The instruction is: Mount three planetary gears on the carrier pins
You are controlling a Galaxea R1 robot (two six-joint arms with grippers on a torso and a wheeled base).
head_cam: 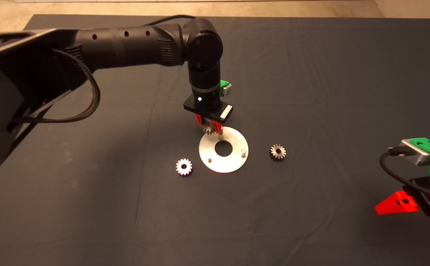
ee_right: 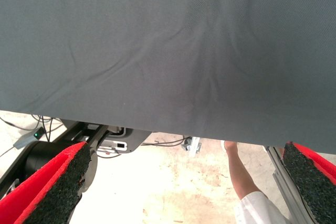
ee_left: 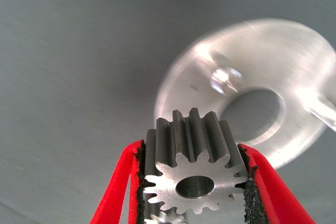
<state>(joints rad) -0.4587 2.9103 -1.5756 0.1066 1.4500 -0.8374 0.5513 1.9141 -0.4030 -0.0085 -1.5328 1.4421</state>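
Note:
A shiny round disc (head_cam: 233, 159) with a large centre hole lies mid-mat and also shows in the left wrist view (ee_left: 294, 66). Two of its pins show at its near left (head_cam: 209, 159) and right (head_cam: 243, 151); two pins show in the left wrist view (ee_left: 224, 78). My left gripper (head_cam: 210, 129) hangs over the disc's far left edge, shut on a silvery gear (ee_left: 194, 174) held just above the disc. A second gear (head_cam: 184, 167) lies on the mat left of the disc. A third gear (head_cam: 277, 152) lies right of it. My right gripper (head_cam: 398, 204) is parked at the mat's right edge, open and empty.
The dark mat (head_cam: 311, 74) is creased. In the right wrist view, past the mat's edge (ee_right: 157, 129), the floor shows cables, a robot base (ee_right: 47, 153) and a person's leg (ee_right: 247, 182).

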